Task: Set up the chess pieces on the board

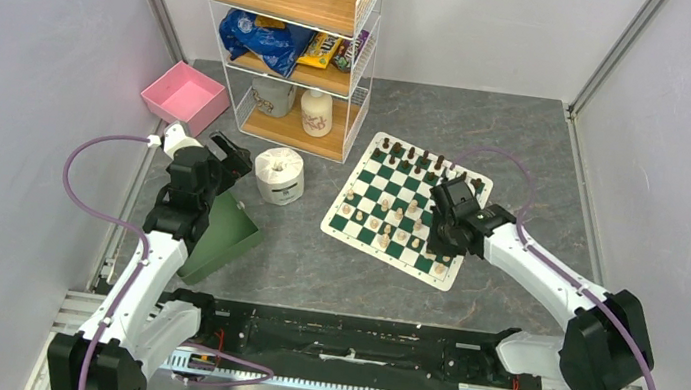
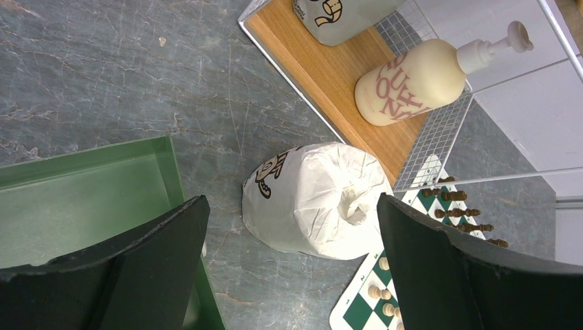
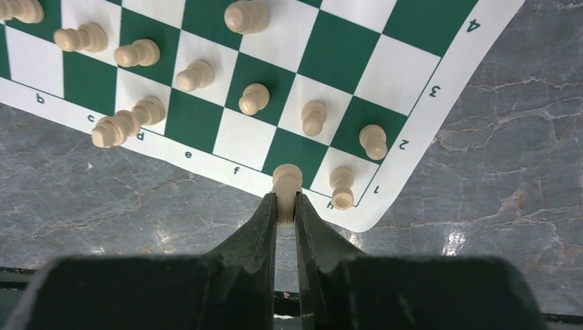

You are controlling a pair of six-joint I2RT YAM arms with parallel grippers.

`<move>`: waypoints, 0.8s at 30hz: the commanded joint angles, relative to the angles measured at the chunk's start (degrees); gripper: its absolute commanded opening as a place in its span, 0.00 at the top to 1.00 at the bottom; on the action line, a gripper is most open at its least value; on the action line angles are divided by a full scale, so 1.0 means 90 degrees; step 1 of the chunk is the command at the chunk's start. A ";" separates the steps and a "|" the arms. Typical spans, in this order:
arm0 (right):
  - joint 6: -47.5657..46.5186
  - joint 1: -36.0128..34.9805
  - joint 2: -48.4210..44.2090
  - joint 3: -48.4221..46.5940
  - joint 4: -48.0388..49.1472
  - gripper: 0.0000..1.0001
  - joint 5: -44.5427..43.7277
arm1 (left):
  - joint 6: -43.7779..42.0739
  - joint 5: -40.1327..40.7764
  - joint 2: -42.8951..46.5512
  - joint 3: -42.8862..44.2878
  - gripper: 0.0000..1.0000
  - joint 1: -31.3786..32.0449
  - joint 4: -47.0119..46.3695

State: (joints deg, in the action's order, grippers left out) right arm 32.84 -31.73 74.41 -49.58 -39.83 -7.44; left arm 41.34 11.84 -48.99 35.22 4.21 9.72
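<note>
Toilet roll (image 1: 279, 175) near green bin (image 1: 226, 230)

Top external view: taken from high above and behind the near edge of the counter (image 1: 312, 261), tilted down and forward. The whole counter is covered from afar, up to the shelf rack (image 1: 290, 47) at the far edge.

Left wrist view: shot down past the left end effector (image 2: 290, 203), fairly near the counter. The toilet roll (image 2: 313, 199), green bin (image 2: 82, 199), rack base and left edge of the board (image 2: 364, 309) are framed.

Right wrist view: shot steeply down past the right end effector (image 3: 286, 199), very near. Much of the board's near side and many cream pieces, the pinched one among them, are framed.

Roll, bin and rack are shared by the top and left wrist views. The board is shared by all three, with different parts seen in the two wrist views.
</note>
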 commanded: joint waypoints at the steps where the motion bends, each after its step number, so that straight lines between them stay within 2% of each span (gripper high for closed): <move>1: 0.0138 -0.0076 -0.0013 0.0079 0.0022 0.82 -0.0156 | 0.0121 -0.0025 0.0046 -0.0035 0.00 -0.0034 -0.0223; 24: 0.0282 -0.0225 0.0655 0.0241 0.0461 0.82 -0.0364 | 0.0104 -0.0016 -0.0044 0.0039 0.00 -0.0032 -0.0259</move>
State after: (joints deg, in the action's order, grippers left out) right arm 34.30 -33.32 79.68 -47.94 -37.56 -8.95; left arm 41.34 11.79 -49.15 35.22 4.21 9.67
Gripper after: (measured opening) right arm 0.190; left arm 0.994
